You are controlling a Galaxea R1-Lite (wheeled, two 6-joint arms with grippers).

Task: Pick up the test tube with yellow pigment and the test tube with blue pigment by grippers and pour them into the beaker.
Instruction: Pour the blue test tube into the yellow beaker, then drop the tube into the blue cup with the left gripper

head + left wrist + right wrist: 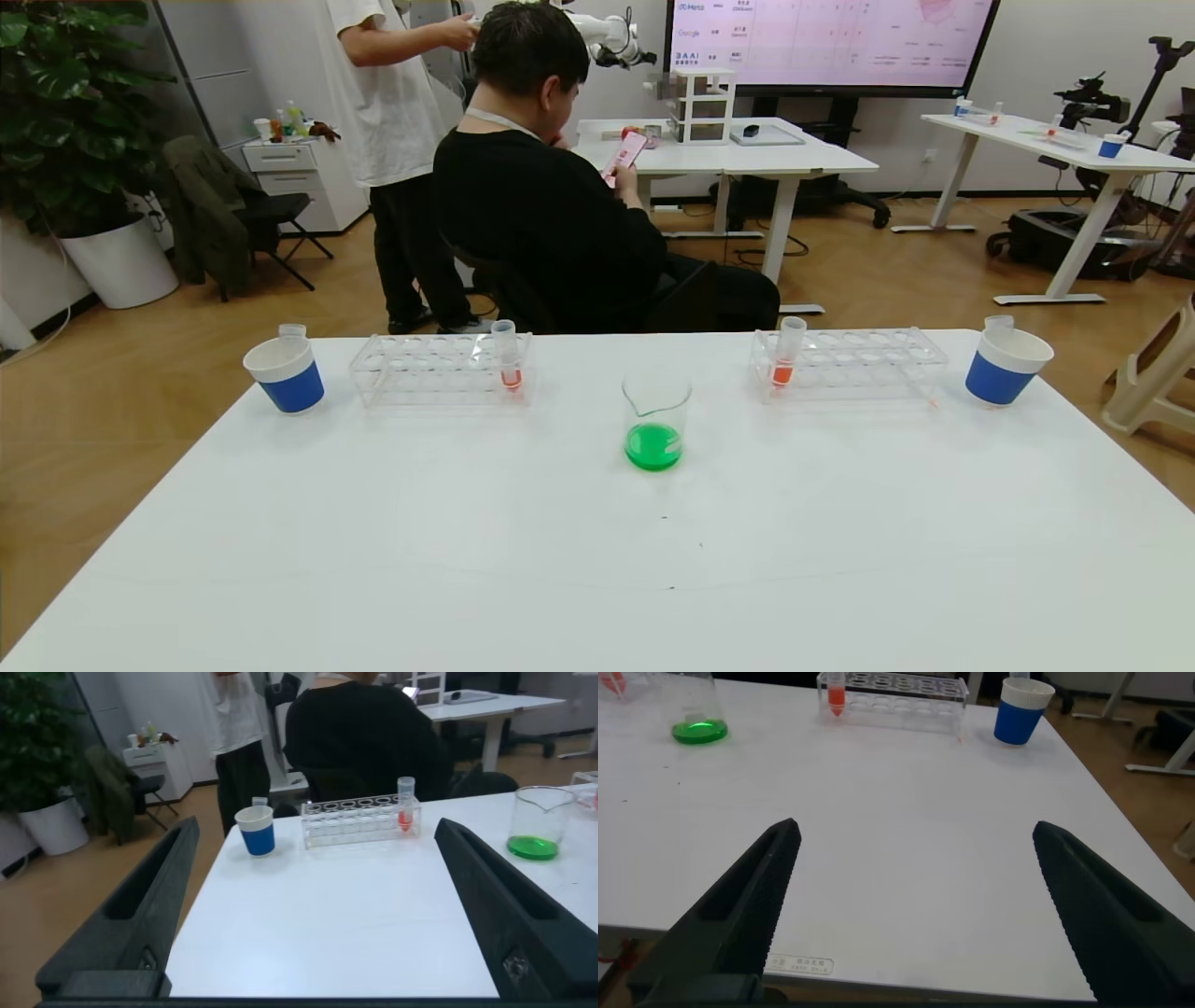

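Note:
The beaker stands mid-table and holds green liquid; it also shows in the left wrist view and the right wrist view. No yellow-tinted or blue-tinted tube shows. A clear tube top sticks out of the left paper cup, and another out of the right paper cup. My left gripper is open and empty, low over the table's near left. My right gripper is open and empty over the near right. Neither gripper shows in the head view.
A clear rack at the back left holds a red-liquid tube. A second rack at the back right holds an orange-liquid tube. A seated person is just beyond the table's far edge.

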